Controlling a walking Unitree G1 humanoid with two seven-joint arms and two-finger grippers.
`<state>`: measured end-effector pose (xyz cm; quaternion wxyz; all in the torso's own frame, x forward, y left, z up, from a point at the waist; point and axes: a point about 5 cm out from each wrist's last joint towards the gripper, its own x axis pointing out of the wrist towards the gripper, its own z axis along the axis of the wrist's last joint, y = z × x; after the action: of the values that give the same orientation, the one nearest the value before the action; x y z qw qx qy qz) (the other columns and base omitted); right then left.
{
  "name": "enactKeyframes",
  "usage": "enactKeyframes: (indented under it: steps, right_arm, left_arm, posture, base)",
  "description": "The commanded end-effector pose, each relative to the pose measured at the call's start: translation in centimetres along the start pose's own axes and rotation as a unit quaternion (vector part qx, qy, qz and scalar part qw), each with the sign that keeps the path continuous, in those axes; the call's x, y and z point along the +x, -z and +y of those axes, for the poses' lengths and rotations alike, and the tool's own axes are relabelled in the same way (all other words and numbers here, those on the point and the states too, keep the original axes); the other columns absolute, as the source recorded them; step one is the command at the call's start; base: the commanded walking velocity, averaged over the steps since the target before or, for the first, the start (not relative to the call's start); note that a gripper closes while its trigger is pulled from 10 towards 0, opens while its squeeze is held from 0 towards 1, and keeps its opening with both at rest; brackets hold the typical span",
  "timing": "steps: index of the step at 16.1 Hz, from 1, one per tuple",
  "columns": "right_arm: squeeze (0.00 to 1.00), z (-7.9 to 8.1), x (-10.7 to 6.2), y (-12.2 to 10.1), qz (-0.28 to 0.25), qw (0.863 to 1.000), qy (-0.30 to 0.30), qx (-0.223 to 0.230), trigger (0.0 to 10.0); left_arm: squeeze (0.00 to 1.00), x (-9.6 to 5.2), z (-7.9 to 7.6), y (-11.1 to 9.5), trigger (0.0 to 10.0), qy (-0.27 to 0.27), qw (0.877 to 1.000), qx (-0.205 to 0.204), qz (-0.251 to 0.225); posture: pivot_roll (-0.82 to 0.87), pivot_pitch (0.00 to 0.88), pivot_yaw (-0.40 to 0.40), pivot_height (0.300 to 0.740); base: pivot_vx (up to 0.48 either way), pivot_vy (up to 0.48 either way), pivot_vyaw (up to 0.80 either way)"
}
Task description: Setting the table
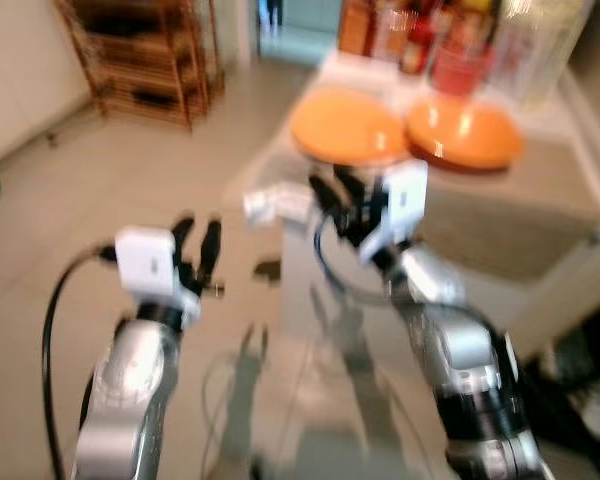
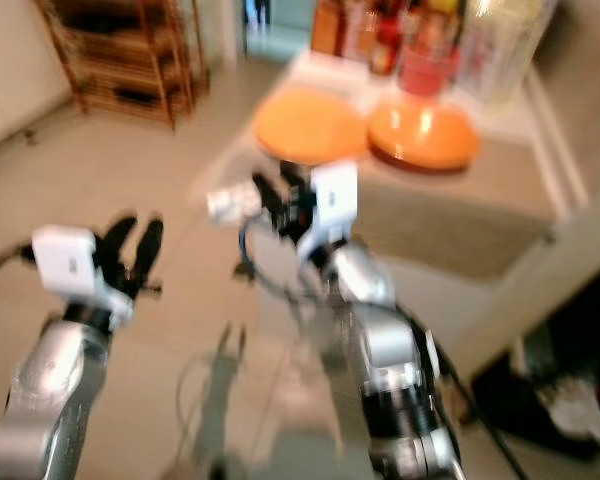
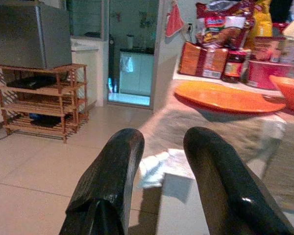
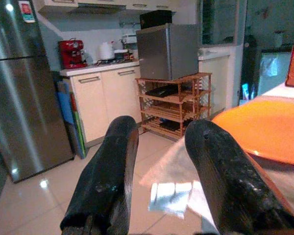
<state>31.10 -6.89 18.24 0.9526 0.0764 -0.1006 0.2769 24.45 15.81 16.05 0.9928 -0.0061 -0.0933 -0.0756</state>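
An orange plate [image 3: 228, 97] lies on the cloth-covered table [image 3: 225, 132], beside an orange bowl [image 1: 465, 133] nearer the snack packets [image 3: 220, 22] and jars [image 3: 233, 64]; their labels are too blurred to read. The right gripper [image 1: 350, 205] hovers by the table edge, fingers parted and empty. The left gripper [image 1: 198, 250] hangs over tiled floor [image 1: 130, 180], likewise parted and empty.

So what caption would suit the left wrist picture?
Left pincer open, looking toward an orange plate on the table.
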Motion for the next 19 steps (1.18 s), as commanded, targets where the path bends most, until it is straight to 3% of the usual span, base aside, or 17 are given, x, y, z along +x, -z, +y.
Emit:
enactKeyframes:
  steps: [1,2,4,5,6,7,8,9,10,11,12,13,15,17,19]
  right_arm:
    - [0.0,0.3,0.2,0.2,0.005,1.0,-0.004,0.003,10.0]
    - [0.0,0.4,0.2,0.1,0.001,1.0,-0.009,0.004,10.0]
    - [0.0,0.6,0.2,-0.4,-0.006,0.998,-0.023,-0.049,10.0]
    - [0.0,1.1,0.2,-1.0,-0.015,0.988,-0.05,-0.147,10.0]
    - [0.0,1.0,0.3,-1.3,-0.021,0.983,-0.044,-0.179,10.0]
    - [0.0,0.9,0.3,-1.3,-0.022,0.982,-0.04,-0.181,10.0]
    - [1.0,0.4,0.6,-1.8,-0.027,0.974,-0.033,-0.221,10.0]
    - [1.0,0.4,0.6,-2.0,-0.028,0.968,-0.041,-0.245,10.0]
    - [1.0,0.9,0.5,-2.0,-0.027,0.938,-0.093,-0.333,10.0]
    - [1.0,1.1,0.3,-1.8,-0.022,0.926,-0.111,-0.36,10.0]
    - [1.0,0.7,-0.2,-0.2,0.019,0.872,-0.149,-0.466,10.0]
    - [1.0,-0.1,-0.2,0.3,0.04,0.852,-0.137,-0.503,10.0]
    - [1.0,-1.5,0.1,0.3,0.047,0.825,-0.099,-0.554,10.0]
    - [1.0,-1.9,0.8,0.0,0.037,0.811,-0.081,-0.578,10.0]
    - [1.0,-1.2,1.1,1.5,0.063,0.796,-0.118,-0.591,10.0]
  left_arm:
    - [0.0,0.0,0.1,-0.2,10.0,0.003,1.0,0.005,-0.003]
    - [0.0,0.0,0.1,-0.2,10.0,0.003,1.0,0.005,-0.003]
    - [0.0,0.0,0.1,-0.2,10.0,0.005,1.0,0.005,-0.003]
    - [0.0,0.0,0.0,-0.2,10.0,0.008,1.0,0.006,-0.003]
    - [0.0,0.0,-0.1,-0.2,10.0,0.011,1.0,0.006,-0.002]
    - [0.0,0.0,-0.1,-0.2,10.0,0.012,1.0,0.007,-0.001]
    - [0.0,0.0,-0.4,-0.1,10.0,0.02,1.0,0.005,0.002]
    - [0.0,0.0,-0.5,0.0,10.0,0.026,1.0,0.003,0.003]
    - [0.0,-0.2,-1.5,0.4,10.0,0.059,0.998,-0.002,0.015]
    - [0.0,-0.3,-1.8,0.5,10.0,0.069,0.997,0.002,0.02]
    - [0.0,-0.9,-2.8,1.2,10.0,0.109,0.993,0.004,0.037]
    - [0.0,-1.3,-3.3,1.4,10.0,0.132,0.99,0.006,0.046]
    - [0.0,-2.0,-3.7,1.6,10.0,0.156,0.986,0.014,0.054]
    - [0.0,-2.5,-3.6,1.6,10.0,0.16,0.985,0.011,0.058]
    - [0.0,-2.9,-3.7,1.5,10.0,0.162,0.985,0.012,0.061]
  posture:
    - [-0.02,0.1,-0.032,0.74]
    - [-0.02,0.101,-0.032,0.74]
    - [-0.02,0.105,-0.031,0.74]
    - [-0.02,0.108,-0.03,0.74]
    - [-0.02,0.11,-0.03,0.74]
    - [-0.02,0.111,-0.03,0.74]
    - [-0.02,0.113,-0.029,0.74]
    - [-0.02,0.115,-0.028,0.74]
    - [-0.02,0.117,-0.031,0.74]
    - [-0.02,0.118,-0.032,0.74]
    - [-0.02,0.123,-0.035,0.74]
    - [-0.02,0.125,-0.035,0.74]
    - [-0.02,0.139,-0.038,0.74]
    - [-0.02,0.151,-0.037,0.74]
    - [-0.01,0.17,-0.038,0.74]
  base:
    - [0.48,0.0,0.0]
    - [0.48,0.0,0.0]
    - [0.48,0.0,0.0]
    - [0.48,0.0,0.0]
    - [0.48,0.0,0.0]
    - [0.48,0.0,0.0]
    - [0.48,0.0,0.0]
    - [0.48,0.0,0.0]
    - [0.0,0.0,0.0]
    - [0.0,0.0,0.0]
    - [0.0,0.0,0.0]
    - [0.0,0.0,0.0]
    - [0.0,0.0,0.0]
    - [0.0,0.0,0.0]
    - [0.0,0.0,0.0]
